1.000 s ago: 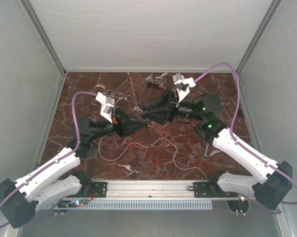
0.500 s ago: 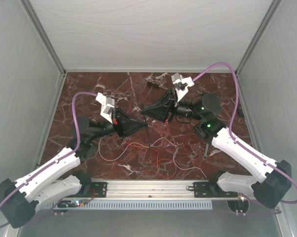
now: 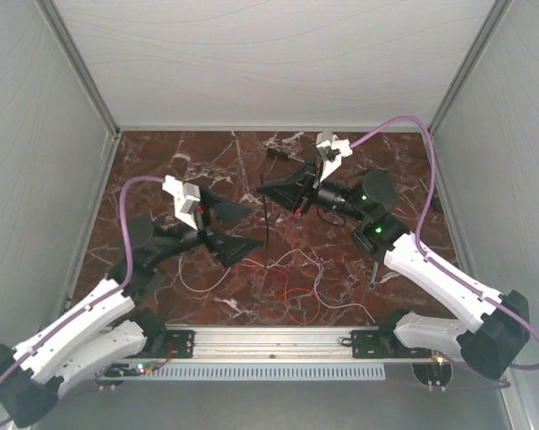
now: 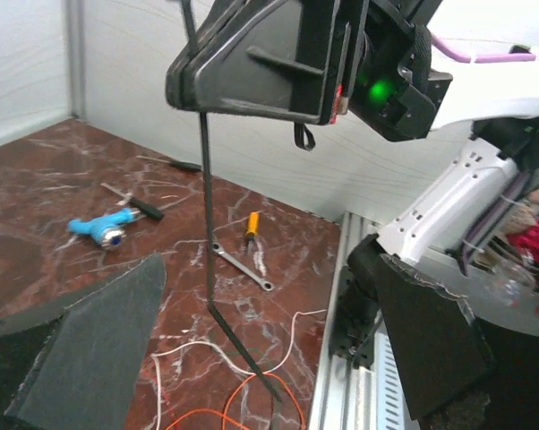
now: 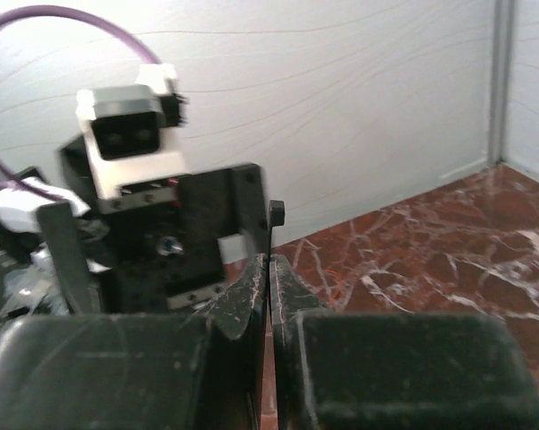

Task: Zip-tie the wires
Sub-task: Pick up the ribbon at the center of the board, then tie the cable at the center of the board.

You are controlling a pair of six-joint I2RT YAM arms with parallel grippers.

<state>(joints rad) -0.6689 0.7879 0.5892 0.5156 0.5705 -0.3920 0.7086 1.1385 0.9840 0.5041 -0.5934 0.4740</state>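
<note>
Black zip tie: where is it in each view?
Top external: the black zip tie is a thin vertical line mid-table, under the right gripper.
Left wrist: long strip left of centre, hanging down.
Right wrist: its end, centre, between shut fingertips.
Shared landmark: the right gripper holding it.

Pale grey panel walls (image 3: 278, 63) on three sides, red-brown marble tabletop (image 3: 225, 152) — white veins

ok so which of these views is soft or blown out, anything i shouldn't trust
Right wrist: the right gripper's fingers sit too close and look soft; the marble table shows pale sheen by the wall. Left wrist: the black zip tie is crisp, the green light blooms, the right edge is blurry. Top external: even light, sharp, though the wires are hair-thin.
</note>
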